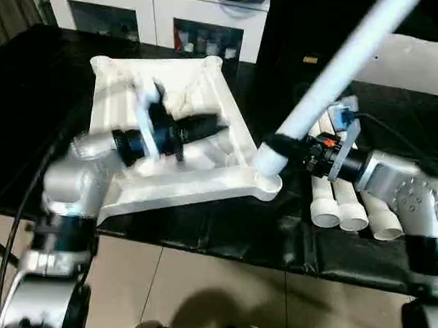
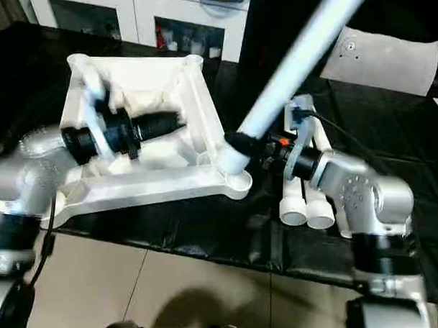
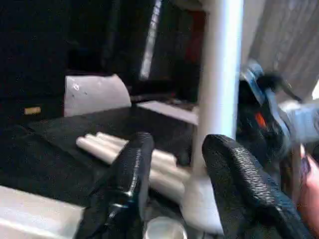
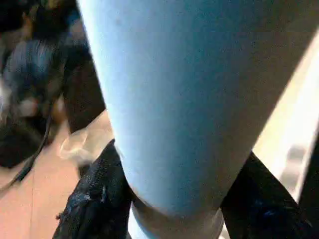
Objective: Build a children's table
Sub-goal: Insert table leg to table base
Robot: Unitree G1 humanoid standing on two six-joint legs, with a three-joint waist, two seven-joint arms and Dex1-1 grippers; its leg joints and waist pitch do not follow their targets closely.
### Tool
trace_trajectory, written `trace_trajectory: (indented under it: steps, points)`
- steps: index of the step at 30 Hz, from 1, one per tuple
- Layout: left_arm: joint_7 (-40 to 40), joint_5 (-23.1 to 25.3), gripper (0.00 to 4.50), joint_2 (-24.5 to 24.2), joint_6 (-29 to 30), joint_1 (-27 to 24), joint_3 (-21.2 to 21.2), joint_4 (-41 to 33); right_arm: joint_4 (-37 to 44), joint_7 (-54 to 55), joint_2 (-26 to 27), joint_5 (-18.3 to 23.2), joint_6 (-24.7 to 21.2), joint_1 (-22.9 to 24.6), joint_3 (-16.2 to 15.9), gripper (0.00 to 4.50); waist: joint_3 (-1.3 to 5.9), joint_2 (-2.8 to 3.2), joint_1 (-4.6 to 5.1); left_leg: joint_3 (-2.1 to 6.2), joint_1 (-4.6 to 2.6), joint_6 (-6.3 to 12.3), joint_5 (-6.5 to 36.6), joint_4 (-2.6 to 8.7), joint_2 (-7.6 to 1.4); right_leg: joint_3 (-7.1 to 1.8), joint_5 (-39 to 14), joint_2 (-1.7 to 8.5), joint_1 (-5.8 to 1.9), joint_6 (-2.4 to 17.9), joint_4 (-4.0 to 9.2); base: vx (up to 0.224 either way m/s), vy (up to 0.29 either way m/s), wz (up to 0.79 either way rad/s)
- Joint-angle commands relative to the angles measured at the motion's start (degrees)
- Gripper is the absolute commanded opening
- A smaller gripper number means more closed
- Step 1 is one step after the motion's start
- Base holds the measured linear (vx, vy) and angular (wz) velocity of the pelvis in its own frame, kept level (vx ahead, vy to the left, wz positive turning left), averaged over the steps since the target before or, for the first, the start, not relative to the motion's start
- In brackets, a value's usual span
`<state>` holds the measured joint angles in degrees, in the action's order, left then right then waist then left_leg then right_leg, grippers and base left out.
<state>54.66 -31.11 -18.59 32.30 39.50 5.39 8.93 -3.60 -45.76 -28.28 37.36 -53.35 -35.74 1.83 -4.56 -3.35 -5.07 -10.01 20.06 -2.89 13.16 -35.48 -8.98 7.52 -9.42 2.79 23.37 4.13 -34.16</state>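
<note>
The white tabletop (image 1: 197,181) lies upside down on the black table, its ribbed underside facing up. My right gripper (image 1: 277,148) is shut on the thick lower end of a long white leg (image 1: 337,74). The leg rises slanted toward the back right, and its foot meets the tabletop's near right corner socket (image 1: 269,181). In the right wrist view the leg (image 4: 174,99) sits between the black fingers (image 4: 94,199). My left gripper (image 1: 209,124) hovers open over the middle of the underside with nothing between its fingers (image 3: 132,184). It points toward the held leg (image 3: 219,74).
Three spare legs (image 1: 340,204) lie side by side on the black cover right of the tabletop, under my right forearm. A white cabinet (image 1: 159,18) with dark compartments stands behind, and a white slab (image 1: 417,63) lies at the back right. Tiled floor (image 1: 200,286) lies below the table's front edge.
</note>
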Motion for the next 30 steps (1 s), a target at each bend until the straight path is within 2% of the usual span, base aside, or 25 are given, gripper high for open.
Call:
trace_trajectory:
  steps: [1, 2, 3, 8, 11, 15, 18, 21, 26, 28, 30]
  points:
    - [-2.41, -2.8, 2.29, 1.13, 3.64, 1.38, 0.64, -1.88, 2.25, -0.69, -1.1, -0.57, -1.68, -1.64, -0.81, 1.96, 4.47, -0.63, -0.06, 1.45, 0.21, 5.57, -3.02, 3.54, -3.95, -4.41, -18.65, 6.45, -4.4, 3.21, 4.34, 0.0, 0.0, 0.0]
    - [-3.31, -4.08, 2.36, 1.63, 5.25, 1.83, 1.04, -2.63, 2.43, -0.55, -1.45, -0.68, -2.35, -2.15, -1.3, 1.96, 4.46, -0.77, -0.14, 1.43, 0.37, 5.77, -3.1, 3.5, -3.94, -4.47, -18.96, 6.56, -4.38, 2.51, 4.51, 0.0, 0.0, 0.0]
    - [-4.1, -5.44, 2.42, 2.31, 7.06, 2.41, 1.16, -3.59, 2.72, -0.34, -1.83, -0.75, -3.31, -2.85, -1.9, 1.96, 4.62, -0.77, -0.15, 1.48, 0.29, 5.54, -3.58, 3.47, -4.03, -4.44, -18.35, 6.57, -4.36, 2.76, 4.2, 0.0, 0.0, 0.0]
    - [-9.4, -10.74, 2.82, 6.65, 13.59, 4.87, 1.86, -7.2, 6.29, -1.84, -3.33, -0.66, -5.24, -4.27, -5.13, 1.96, 4.77, -1.05, -0.12, 1.57, 0.29, 5.97, -4.24, 3.35, -4.21, -4.42, -16.42, 6.5, -4.34, 2.85, 4.22, 0.0, 0.0, 0.0]
    - [-10.08, -13.07, 3.07, 7.95, 15.34, 5.26, 2.36, -8.07, 7.26, -2.06, -3.44, -0.34, -5.72, -4.39, -5.47, 1.96, 4.74, -1.23, -0.24, 1.56, 0.44, 5.72, -4.07, 3.31, -4.04, -4.47, -16.76, 6.48, -4.48, 2.35, 4.27, 0.0, 0.0, 0.0]
    - [-11.51, -13.82, 3.34, 8.63, 16.74, 5.49, 2.16, -8.85, 8.34, -2.45, -3.58, -0.15, -6.21, -4.29, -5.7, 1.96, 4.68, -1.23, -0.19, 1.52, 0.46, 5.3, -3.2, 3.33, -3.77, -4.31, -19.27, 6.15, -4.47, 0.01, 4.76, 0.0, 0.0, 0.0]
    - [-12.85, -13.24, 3.55, 9.11, 17.02, 5.55, 1.37, -9.23, 9.02, -2.45, -3.69, -0.21, -6.47, -4.09, -5.94, 1.96, 4.71, -1.18, -0.25, 1.61, 0.4, 5.13, -3.27, 3.34, -3.78, -4.24, -19.57, 6.05, -4.38, -1.18, 4.88, 0.0, 0.0, 0.0]
    - [-13.64, -13.1, 3.76, 9.3, 17.14, 5.51, 0.77, -9.52, 9.44, -2.47, -3.65, -0.24, -6.51, -3.85, -6.0, 1.96, 4.91, -1.18, -0.27, 1.66, 0.45, 5.2, -3.69, 3.25, -3.78, -4.22, -18.79, 6.03, -4.38, -1.34, 4.77, 0.0, 0.0, 0.0]
    - [-16.34, -7.65, 4.19, 9.63, 13.02, 5.31, -2.36, -9.46, 9.75, -1.83, -3.36, -2.1, -4.79, -3.44, -6.91, 1.96, 5.04, -1.26, -0.31, 1.75, 0.51, 5.21, -3.86, 3.2, -3.86, -4.19, -18.52, 6.01, -4.38, -1.99, 4.74, 0.0, 0.0, 0.0]
    - [-18.7, -5.24, 4.26, 10.85, 10.48, 5.29, -2.97, -9.29, 9.6, -1.19, -2.91, -3.25, -3.56, -3.28, -7.35, 1.96, 5.14, -1.24, -0.34, 1.77, 0.5, 4.82, -3.9, 3.18, -3.9, -4.18, -18.74, 6.1, -4.38, -2.38, 4.79, 0.0, 0.0, 0.0]
    - [-20.55, -5.03, 4.26, 12.26, 9.75, 4.87, -3.05, -9.99, 9.31, -0.13, -2.27, -4.37, -2.63, -2.97, -7.8, 1.96, 5.24, -1.34, -0.32, 1.71, 0.55, 4.61, -3.94, 3.1, -3.88, -4.19, -18.44, 6.12, -4.43, -2.17, 4.72, 0.0, 0.0, 0.0]
